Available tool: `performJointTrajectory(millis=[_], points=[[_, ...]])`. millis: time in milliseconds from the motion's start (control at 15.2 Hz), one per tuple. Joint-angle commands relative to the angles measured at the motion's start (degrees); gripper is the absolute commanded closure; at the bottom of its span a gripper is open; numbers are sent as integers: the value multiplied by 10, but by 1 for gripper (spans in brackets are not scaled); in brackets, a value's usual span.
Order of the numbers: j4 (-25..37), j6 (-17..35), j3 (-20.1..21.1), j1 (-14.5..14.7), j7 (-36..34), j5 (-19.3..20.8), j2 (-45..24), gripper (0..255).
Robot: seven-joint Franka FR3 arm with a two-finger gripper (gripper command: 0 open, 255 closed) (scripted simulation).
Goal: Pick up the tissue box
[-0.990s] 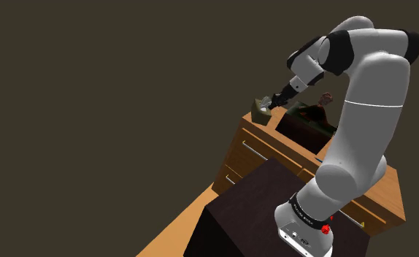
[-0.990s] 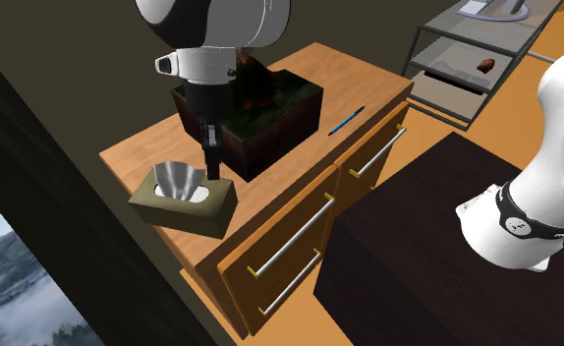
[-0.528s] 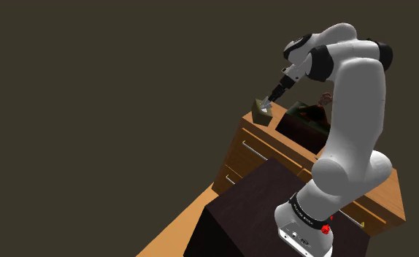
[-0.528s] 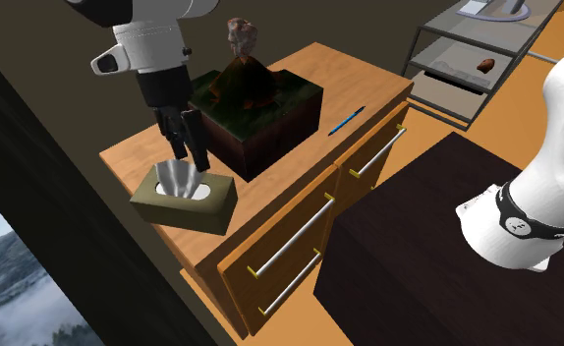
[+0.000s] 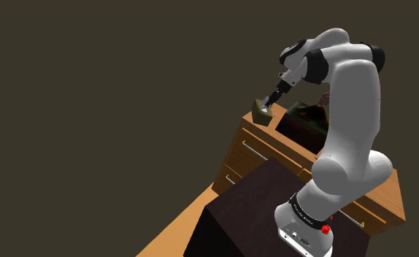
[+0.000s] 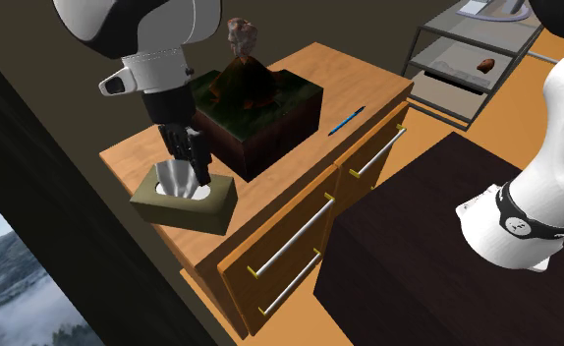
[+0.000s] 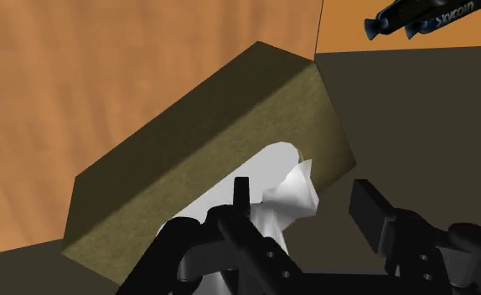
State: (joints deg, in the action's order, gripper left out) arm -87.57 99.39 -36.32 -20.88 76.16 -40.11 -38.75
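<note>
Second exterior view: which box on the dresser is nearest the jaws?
The low olive tissue box, with white tissue poking out; the open jaws hang just over it. The taller dark box stands beside it.

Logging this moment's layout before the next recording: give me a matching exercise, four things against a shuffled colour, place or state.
1 tissue box
2 pen
3 gripper
4 dark box

A blue, lying on the cabinet top
B open, at the white tissue
C olive, near the cabinet's end
D carries a brown figure

Pairs: 1-C, 2-A, 3-B, 4-D
</note>
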Motion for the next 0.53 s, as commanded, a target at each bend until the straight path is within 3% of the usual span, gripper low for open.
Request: performJointTrajectory(millis=[0, 462], points=[[1, 1, 1, 0, 0, -1, -1, 255], [-1, 1, 0, 0, 0, -1, -1, 255]])
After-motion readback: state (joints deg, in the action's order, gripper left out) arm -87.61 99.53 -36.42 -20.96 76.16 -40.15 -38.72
